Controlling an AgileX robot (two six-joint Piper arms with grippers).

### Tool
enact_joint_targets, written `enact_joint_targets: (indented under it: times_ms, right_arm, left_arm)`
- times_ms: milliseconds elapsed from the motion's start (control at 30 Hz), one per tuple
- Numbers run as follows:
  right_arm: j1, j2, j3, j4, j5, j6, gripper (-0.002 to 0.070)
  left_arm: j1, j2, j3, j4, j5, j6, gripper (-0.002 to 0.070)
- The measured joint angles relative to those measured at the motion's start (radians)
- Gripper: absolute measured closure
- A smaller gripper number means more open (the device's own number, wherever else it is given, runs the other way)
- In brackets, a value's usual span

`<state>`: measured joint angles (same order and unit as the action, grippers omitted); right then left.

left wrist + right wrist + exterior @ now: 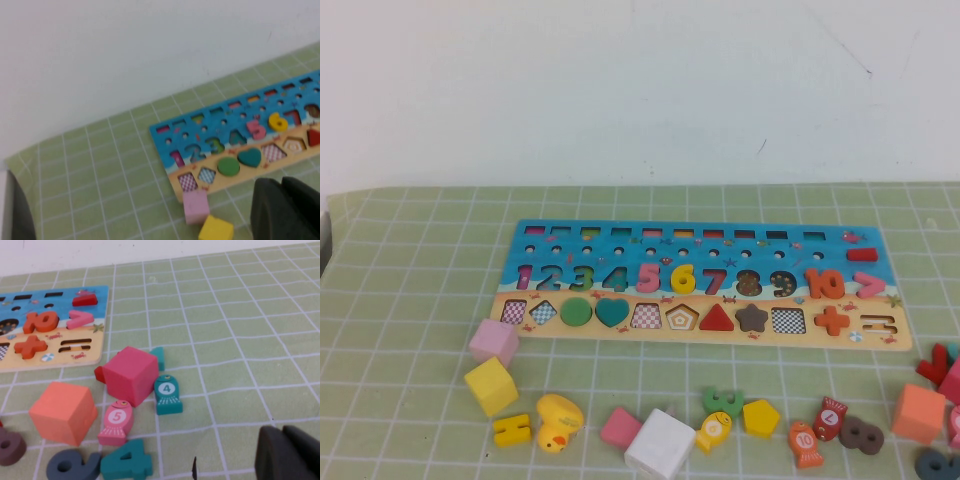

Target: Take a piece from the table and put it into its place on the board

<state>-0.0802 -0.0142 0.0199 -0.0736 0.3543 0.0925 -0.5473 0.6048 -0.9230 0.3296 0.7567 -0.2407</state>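
High view shows the board (705, 285) lying flat on the green gridded table (410, 260), its blue upper part toward the white wall and its sandy strip toward the robot. The yellow 6 (683, 278) sits in its slot in the row of numerals, between the pink 5 (648, 277) and the red 7 (715, 281). No arm appears in this view.

Loose pieces lie along the near side of the table. At the left a pink cube (494, 342) touches a yellow cube (491, 386), with a small yellow piece (512, 430) and a yellow duck (559, 422) just beside them. Further right are a white cube (660, 446), a yellow fish (714, 432), a yellow pentagon (761, 417) and an orange cube (919, 413).

Left wrist view looks across the board's left end, where the 6 again shows seated by the 5. The left gripper (282, 210) hangs above the table near the pink and yellow cubes, apart from the board; its dark fingers (267, 210) press together with nothing between them.

Right wrist view shows the right gripper (287, 455) over bare table, near a magenta cube (131, 374), a teal fish marked 4 (167, 394) and a pink fish marked 5 (116, 422). Its fingers (272, 455) meet along a thin seam and grip nothing.
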Motion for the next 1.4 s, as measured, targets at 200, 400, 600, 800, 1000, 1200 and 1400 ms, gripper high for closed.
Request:
enact_joint_targets:
  times_ms: [200, 400, 600, 800, 1000, 1200, 1400]
  right_arm:
    - [0.0, 0.0, 0.0, 0.0, 0.0, 0.0, 0.0679]
    - [0.0, 0.0, 0.0, 0.0, 0.0, 0.0, 0.0679]
    - [0.0, 0.0, 0.0, 0.0, 0.0, 0.0, 0.0679]
    - [0.0, 0.0, 0.0, 0.0, 0.0, 0.0, 0.0679]
    - [0.0, 0.0, 0.0, 0.0, 0.0, 0.0, 0.0679]
    - [0.0, 0.0, 0.0, 0.0, 0.0, 0.0, 0.0679]
    - [0.0, 0.0, 0.0, 0.0, 0.0, 0.0, 0.0679]
  left_arm:
    - [0.0, -0.053, 0.145, -0.01, -0.058, -0.006, 0.0677]
    - [0.0, -0.054, 0.191, -0.041, -0.028, -0.018, 0.0677]
    - [0.0, -0.055, 0.193, -0.044, -0.005, -0.02, 0.0677]
    - [0.002, -0.086, 0.209, -0.044, -0.005, -0.02, 0.0677]
    - [0.176, -0.36, 0.324, -0.134, -0.04, -0.02, 0.0677]
    - [0.393, -0.603, 0.529, -0.155, -0.176, -0.02, 0.0677]
    - [0.545, -0.619, 0.703, -0.208, -0.279, -0.022, 0.0677]
